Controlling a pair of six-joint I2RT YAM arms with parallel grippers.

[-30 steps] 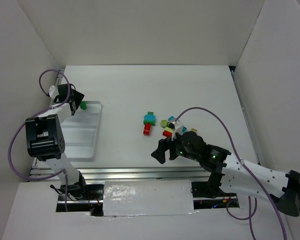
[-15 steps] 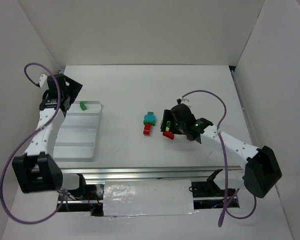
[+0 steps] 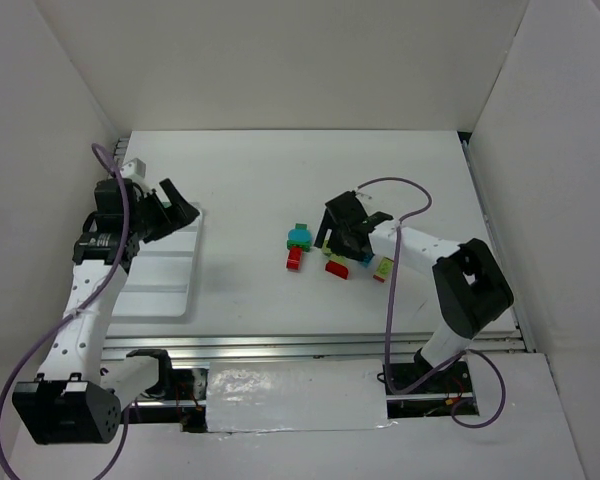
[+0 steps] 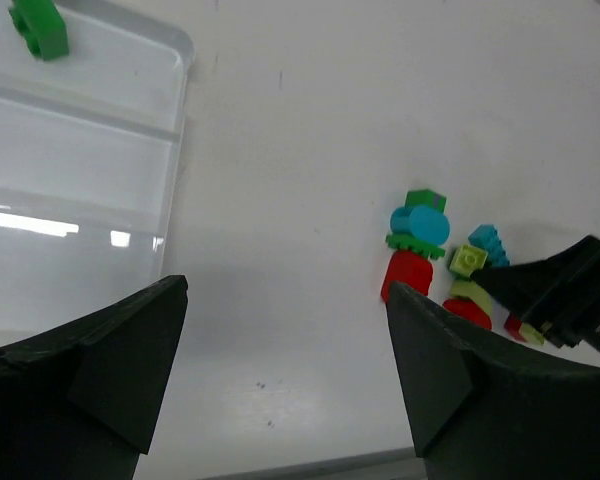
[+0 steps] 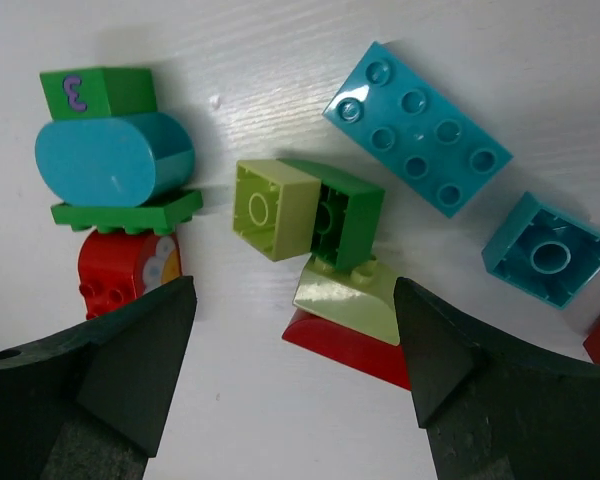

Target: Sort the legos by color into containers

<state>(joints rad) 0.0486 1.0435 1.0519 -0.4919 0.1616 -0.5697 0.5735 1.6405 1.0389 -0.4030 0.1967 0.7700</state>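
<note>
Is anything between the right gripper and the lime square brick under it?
Nothing visible does. The right gripper hangs open over the lime brick, whose top is bare. A green brick touches its right side in the wrist view, and a lime wedge lies close by, so the jaws may catch those too.

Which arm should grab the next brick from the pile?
Right. The right gripper hangs open directly over the brick pile, with a lime brick framed between its fingers in the wrist view. The left gripper, also open, sits by the tray, away from the pile.
</note>
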